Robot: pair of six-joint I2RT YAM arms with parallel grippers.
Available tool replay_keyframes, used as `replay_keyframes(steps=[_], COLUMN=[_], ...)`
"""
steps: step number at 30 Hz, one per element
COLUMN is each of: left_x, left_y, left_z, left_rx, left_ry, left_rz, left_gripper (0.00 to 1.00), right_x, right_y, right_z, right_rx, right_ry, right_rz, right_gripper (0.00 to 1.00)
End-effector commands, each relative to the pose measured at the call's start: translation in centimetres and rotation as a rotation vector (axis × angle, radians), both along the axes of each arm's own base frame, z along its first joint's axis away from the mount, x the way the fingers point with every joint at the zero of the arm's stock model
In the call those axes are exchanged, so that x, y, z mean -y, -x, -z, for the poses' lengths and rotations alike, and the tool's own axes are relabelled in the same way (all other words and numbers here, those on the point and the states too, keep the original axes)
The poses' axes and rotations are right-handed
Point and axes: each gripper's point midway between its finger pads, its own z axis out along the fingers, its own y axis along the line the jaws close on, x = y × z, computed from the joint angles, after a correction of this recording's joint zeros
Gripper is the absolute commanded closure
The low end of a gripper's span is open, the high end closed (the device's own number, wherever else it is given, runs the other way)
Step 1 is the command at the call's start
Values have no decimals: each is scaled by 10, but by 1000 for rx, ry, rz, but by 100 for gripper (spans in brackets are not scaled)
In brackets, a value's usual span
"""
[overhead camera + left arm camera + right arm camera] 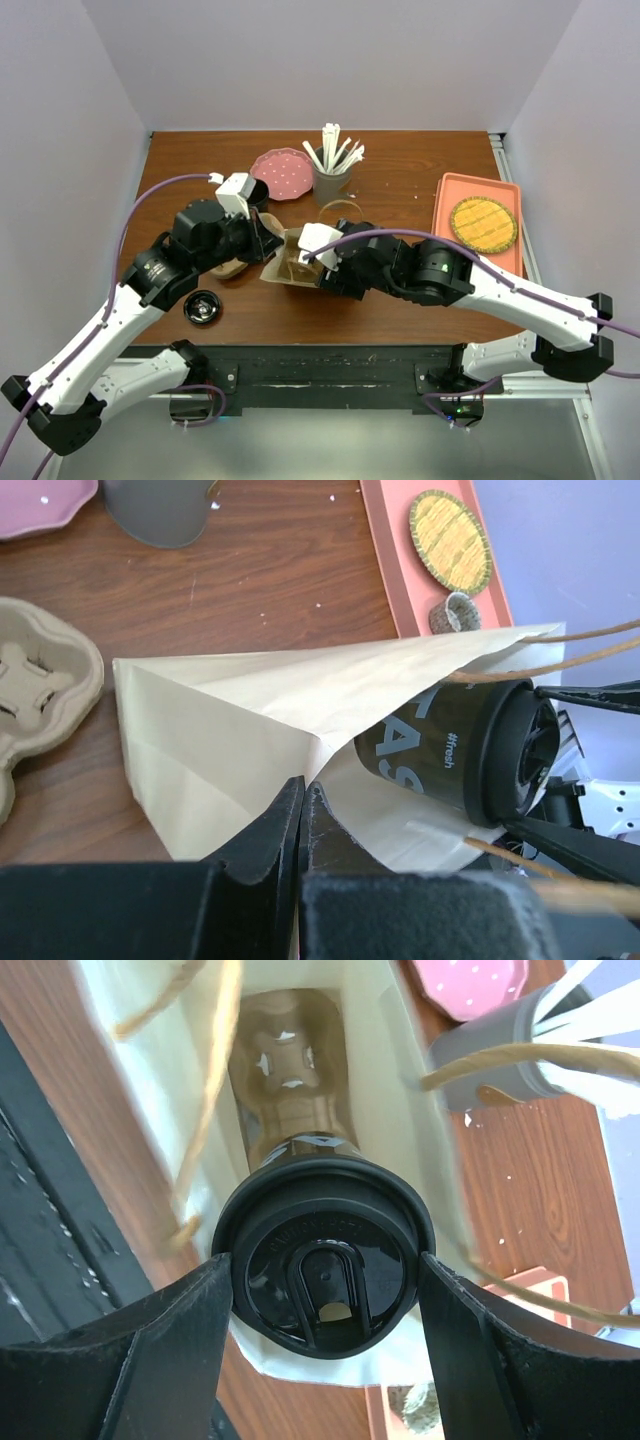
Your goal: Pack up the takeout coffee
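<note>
Right claw point(323, 1295) clamping takeout coffee point(325, 1250) in paper bag point(230, 730) mouth, left claw point(304, 792) pinching bag edge

High rear view down onto the table point(400, 170); both wrist views close on the paper bag point(200, 720), from opposite sides.

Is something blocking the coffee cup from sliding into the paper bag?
Nothing blocks the mouth of the paper bag. The left gripper pinches its edge, and the coffee cup, held by the right gripper, is partly inside. A brown cardboard carrier shows at the far end; I cannot tell whether it lies inside.
</note>
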Motion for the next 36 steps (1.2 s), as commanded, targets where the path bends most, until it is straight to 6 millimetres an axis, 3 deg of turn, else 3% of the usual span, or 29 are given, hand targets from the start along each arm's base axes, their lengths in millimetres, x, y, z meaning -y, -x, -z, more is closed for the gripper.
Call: replay_keyframes(steps=[1, 5, 8, 12, 15, 19, 23, 30, 36], left_x=[4, -1, -7, -10, -11, -18, -22, -16, 2], left_y=[6, 7, 5, 6, 9, 10, 0, -11, -7], left_z=[0, 1, -4, 8, 19, 29, 18, 4, 15], left_rx=[-23, -54, -50, -88, -105, -117, -75, -55, -74], left_ry=[55, 39, 17, -52, -97, -170, -196, -186, -171], left_rz=[9, -20, -47, -44, -12, -4, -27, -44, 54], left_gripper=[100, 91, 72, 54, 48, 44, 43, 42, 54], right_x=[-6, -10, -7, 3, 8, 12, 23, 29, 34], right_y=[-2, 2, 8, 16, 21, 23, 24, 20, 20], right_z=[-9, -12, -15, -1, 9, 12, 20, 18, 22], right_rx=[73, 80, 78, 47, 25, 23, 27, 52, 51], right_ry=[-26, -46, -52, -9, 8, 31, 90, 110, 120], right_rz=[-68, -104, -136, -165, -173, -185, -194, -179, -160], right_gripper=[69, 70, 70, 70, 70, 70, 70, 71, 71])
